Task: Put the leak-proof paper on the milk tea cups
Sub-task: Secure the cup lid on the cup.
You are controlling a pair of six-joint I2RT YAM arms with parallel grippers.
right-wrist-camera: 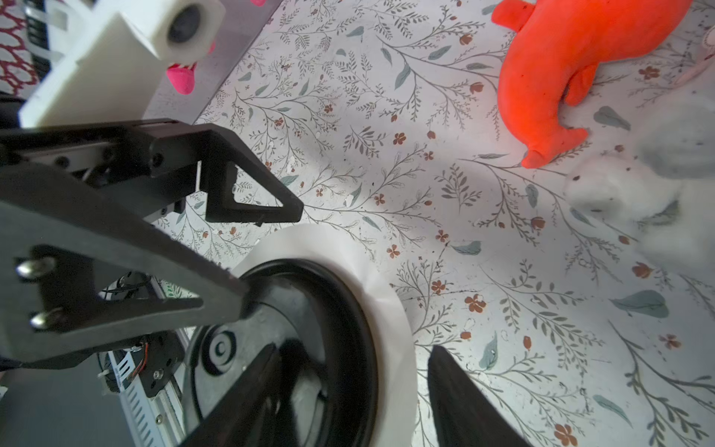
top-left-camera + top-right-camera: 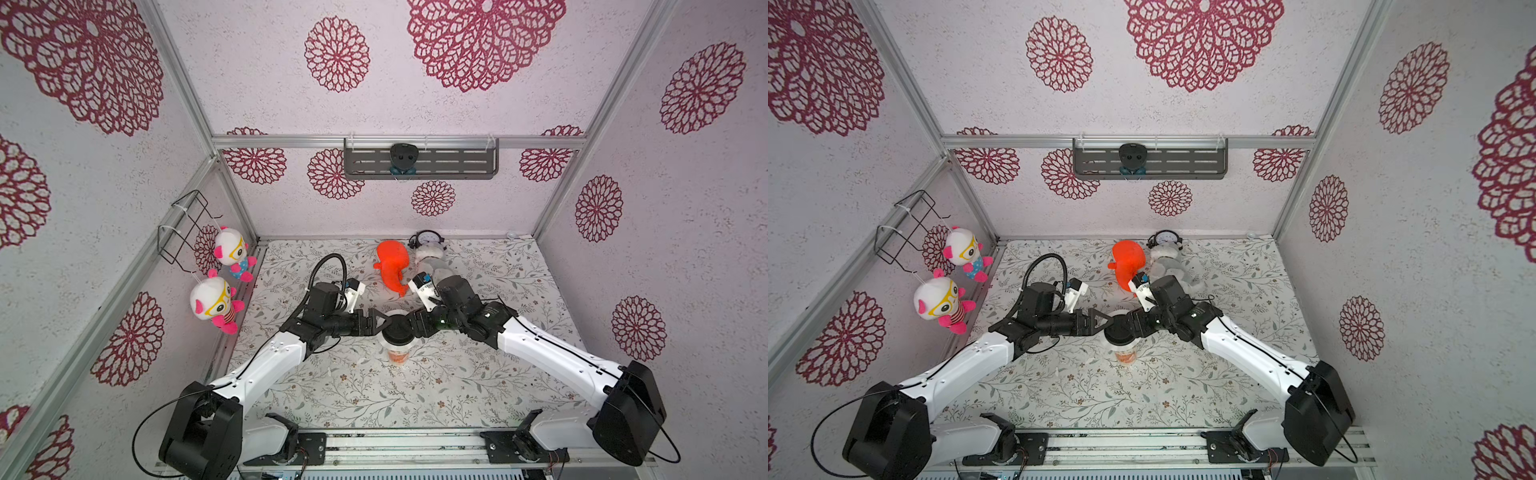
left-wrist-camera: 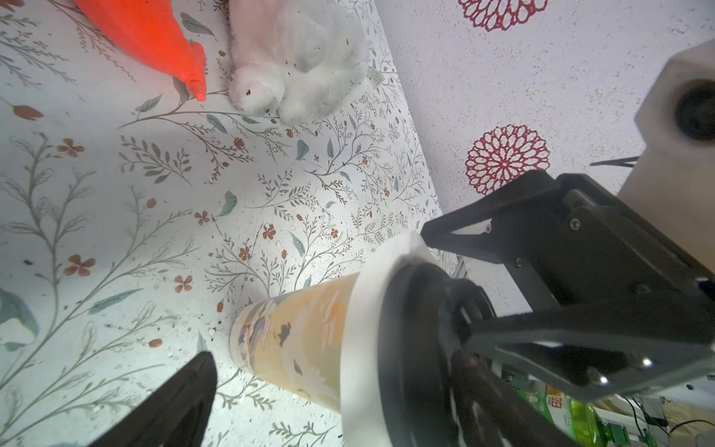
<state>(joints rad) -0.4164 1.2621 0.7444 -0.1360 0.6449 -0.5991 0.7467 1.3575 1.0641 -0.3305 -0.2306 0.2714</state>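
Floral-print table cover, both arms converge at its middle.

Tall tapered paper cup with orange print low on its side stands upright near the table's centre. The thin whitish sheet of leak-proof paper lies across the cup's mouth; its edge sticks out all round and droops over the rim. A black round plastic lid sits on top of the paper.

Left gripper: jaws wide apart, at the lid's left side. In the right wrist view one finger tip lies at the lid's edge, the other stands clear beyond the paper. Nothing held.

Right gripper: jaws partly apart, astride the lid's rim. One finger reaches over the lid's top, the other stands just outside the paper's edge, with a small gap showing. Not clamped on anything.

Far side of the table: orange plush toy, grey-white plush toy just beside it, small black alarm clock behind, all well apart from the cup.
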